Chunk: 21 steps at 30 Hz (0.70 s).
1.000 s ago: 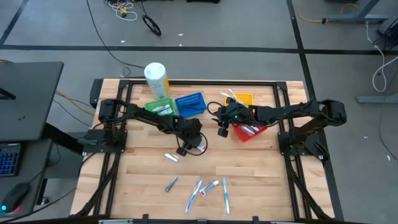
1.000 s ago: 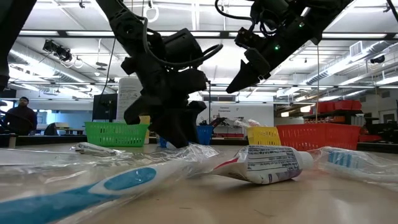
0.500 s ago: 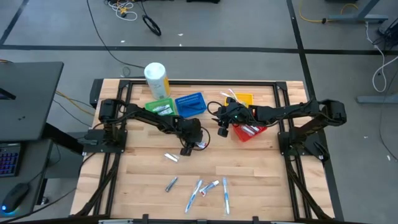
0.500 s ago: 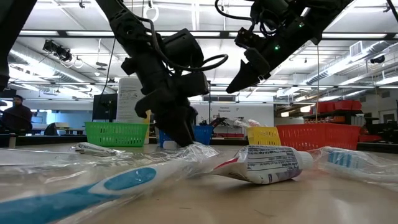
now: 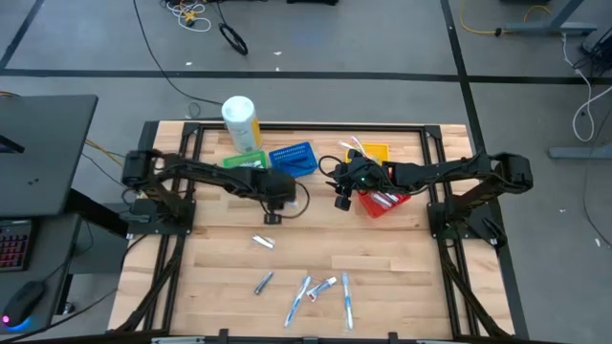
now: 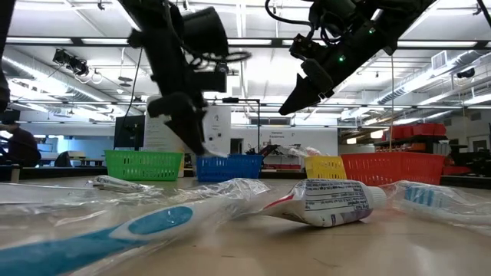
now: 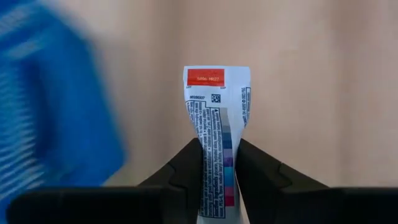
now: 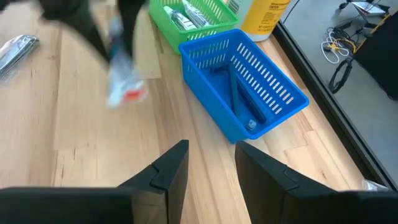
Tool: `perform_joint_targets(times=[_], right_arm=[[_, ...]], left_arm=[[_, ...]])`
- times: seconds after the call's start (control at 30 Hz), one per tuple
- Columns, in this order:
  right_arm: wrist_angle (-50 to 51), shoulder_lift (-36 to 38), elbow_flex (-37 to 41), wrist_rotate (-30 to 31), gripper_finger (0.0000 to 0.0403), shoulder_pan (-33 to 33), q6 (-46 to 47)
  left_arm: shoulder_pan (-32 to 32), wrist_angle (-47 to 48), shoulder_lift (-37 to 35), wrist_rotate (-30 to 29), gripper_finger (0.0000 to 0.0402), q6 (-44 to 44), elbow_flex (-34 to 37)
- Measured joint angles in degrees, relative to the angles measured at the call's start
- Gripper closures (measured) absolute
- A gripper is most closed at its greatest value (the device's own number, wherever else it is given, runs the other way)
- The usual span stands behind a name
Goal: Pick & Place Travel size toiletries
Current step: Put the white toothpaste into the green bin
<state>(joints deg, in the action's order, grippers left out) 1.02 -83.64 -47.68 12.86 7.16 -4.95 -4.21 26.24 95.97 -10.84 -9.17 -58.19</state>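
Observation:
My left gripper hangs over the table's middle, just in front of the blue basket, shut on a small white toothpaste tube. The low view shows that tube well above the tabletop. My right gripper is open and waits beside the red basket. More toiletries lie flat near the near edge: a small tube, a silvery item and two wrapped toothbrushes. The green basket holds silvery tubes. My left gripper pinches the white tube between its two fingers, across the printed middle of the tube. The flat end with the red label sticks out past the fingertips. The tube is lifted clear of the table.
A large white-and-yellow bottle stands at the far edge behind the green basket. A yellow basket sits behind the red one. A wrapped toothbrush and a tube lie close to the low camera. Bare wood stretches between the baskets and the near items.
My left gripper has risen from the tabletop with the white tube and swung toward the far edge and slightly left, toward the blue basket. The tube, down at the table a second ago, now hangs clear above it. The right arm has kept still.

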Motion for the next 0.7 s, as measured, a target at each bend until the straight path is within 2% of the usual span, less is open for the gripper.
perform_joint_targets(times=[0.23,0.3,0.47,0.57,0.7], right_arm=[[0.0,0.0,0.0,0.0,0.0263,0.0,0.2],[0.0,0.0,0.0,0.0,0.0263,0.0,0.2],[0.0,0.0,0.0,-0.1,0.0263,0.0,0.2],[0.0,0.0,0.0,-0.1,0.0263,0.0,0.2],[0.0,0.0,0.0,-0.1,0.0263,0.0,0.2]], left_arm=[[-0.2,14.4,-7.1,-19.8,0.0306,5.7,-0.1],[-0.9,17.3,-8.2,-23.3,0.0306,8.4,-0.1],[-6.2,20.5,-9.0,-19.5,0.0306,13.6,0.7],[-10.4,18.7,-8.6,-17.4,0.0306,13.1,3.0],[-15.6,17.6,-8.6,-11.4,0.0304,11.3,5.9]])
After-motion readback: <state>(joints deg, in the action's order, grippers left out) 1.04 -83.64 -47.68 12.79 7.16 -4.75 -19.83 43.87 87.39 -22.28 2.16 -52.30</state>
